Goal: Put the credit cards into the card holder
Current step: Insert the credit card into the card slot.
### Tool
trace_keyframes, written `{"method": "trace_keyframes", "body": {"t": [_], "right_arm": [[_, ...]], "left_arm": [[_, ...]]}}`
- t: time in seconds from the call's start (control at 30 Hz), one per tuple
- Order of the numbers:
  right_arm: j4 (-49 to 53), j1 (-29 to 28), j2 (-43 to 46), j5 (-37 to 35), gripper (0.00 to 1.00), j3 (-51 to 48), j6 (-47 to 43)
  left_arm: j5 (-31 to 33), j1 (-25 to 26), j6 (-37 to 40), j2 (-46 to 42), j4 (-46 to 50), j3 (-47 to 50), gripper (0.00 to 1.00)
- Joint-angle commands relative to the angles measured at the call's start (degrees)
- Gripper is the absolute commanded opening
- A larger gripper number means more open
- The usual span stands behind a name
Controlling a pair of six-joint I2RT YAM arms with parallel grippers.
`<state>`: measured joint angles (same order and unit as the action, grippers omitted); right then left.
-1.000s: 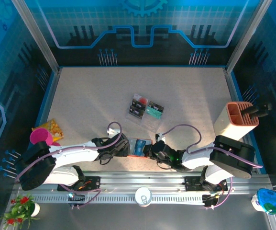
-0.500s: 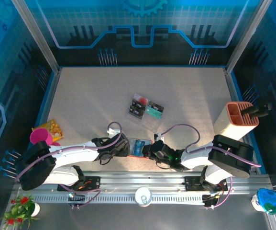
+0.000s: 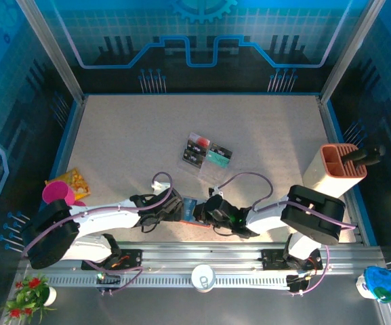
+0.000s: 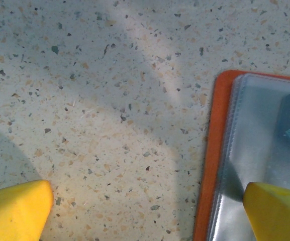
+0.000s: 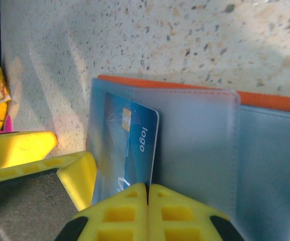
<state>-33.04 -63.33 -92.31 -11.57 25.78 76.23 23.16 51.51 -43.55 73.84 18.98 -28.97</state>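
At the near edge of the table (image 3: 114, 135), between the two arm bases, the card holder (image 3: 194, 208) lay open and flat, orange rim up against the speckled surface. A blue credit card (image 5: 134, 145) sat under its clear sleeve, the card's near end just at the tips of the right gripper (image 5: 148, 193), whose jaws were clenched together on it. By my reckoning this was the seating step: closed fingertips sliding the gripped card into the pocket. How deep the card sat I could not tell.

The left gripper (image 4: 145, 211) stood fully released, one finger over the sleeve and the other over bare table, straddling the holder's orange edge (image 4: 217, 150) – placed to steady it, I judged.

The next move called for a release, a short, level nudge along the pocket, then a clean lift clear without dragging the sleeve.

Room was tight at the holder, both grippers close together, but the table beyond was open as far as the clear tray (image 3: 215, 169) with the remaining credit cards (image 3: 196, 150), well apart toward the middle. A beige box (image 3: 334, 169) stood far right – out of the way.
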Motion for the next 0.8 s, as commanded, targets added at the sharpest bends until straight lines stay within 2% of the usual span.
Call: {"method": "trace_keyframes", "body": {"t": [0.0,0.17,0.3,0.4,0.5,0.67,0.77], "right_arm": [[3.61,0.30,-1.43,4.81,0.03,1.10,-2.76],[6.48,3.94,1.80,11.34,0.26,1.87,-7.92],[13.96,5.62,5.64,13.94,0.32,4.14,-13.19],[23.54,5.64,6.62,13.90,0.31,8.23,-18.83],[30.35,5.00,6.20,12.84,0.26,12.09,-23.48],[36.78,3.79,3.92,10.38,0.12,17.00,-28.10],[38.53,3.39,2.58,9.49,0.08,18.53,-29.40]], "left_arm": [[0.67,0.26,-0.74,-0.98,0.16,0.31,0.99],[0.98,0.20,-2.00,-4.65,1.72,0.23,0.99],[2.87,-0.30,-3.55,-8.45,5.12,0.01,0.99],[3.60,-1.40,-3.94,-9.99,7.39,-0.03,0.99],[3.33,-3.16,-4.09,-9.83,8.99,0.31,0.99],[2.51,-5.09,-4.30,-7.70,10.15,0.43,0.99],[2.22,-5.30,-4.38,-5.68,10.17,0.35,0.99]]}}
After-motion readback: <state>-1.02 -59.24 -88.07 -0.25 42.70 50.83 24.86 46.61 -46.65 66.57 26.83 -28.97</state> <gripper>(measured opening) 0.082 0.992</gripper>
